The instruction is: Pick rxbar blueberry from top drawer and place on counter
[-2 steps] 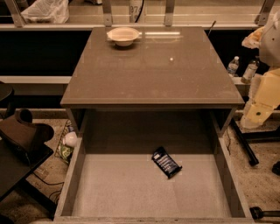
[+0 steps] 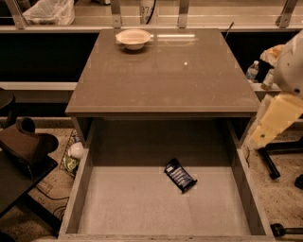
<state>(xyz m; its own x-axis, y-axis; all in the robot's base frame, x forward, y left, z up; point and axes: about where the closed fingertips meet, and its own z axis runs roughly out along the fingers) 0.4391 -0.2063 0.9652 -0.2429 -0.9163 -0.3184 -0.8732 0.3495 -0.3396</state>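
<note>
The rxbar blueberry (image 2: pixel 180 176), a dark wrapper with pale lettering, lies flat and askew on the pale floor of the open top drawer (image 2: pixel 80 189), right of its middle. The glossy brown-grey counter (image 2: pixel 165 80) spans above the drawer. My gripper (image 2: pixel 276 119) is on the pale arm at the right edge of the view. It is outside the drawer's right wall, level with the counter's front edge, and well apart from the bar. Nothing is in it that I can see.
A pale bowl (image 2: pixel 134 38) stands at the counter's far left. Behind it runs a pale ledge with metal posts (image 2: pixel 183 19) and a plastic bag (image 2: pixel 49 12). A dark chair (image 2: pixel 23 151) is to the left and chair legs (image 2: pixel 270 163) to the right.
The arm at the right edge has shifted only slightly. The bar and the drawer have not moved.
</note>
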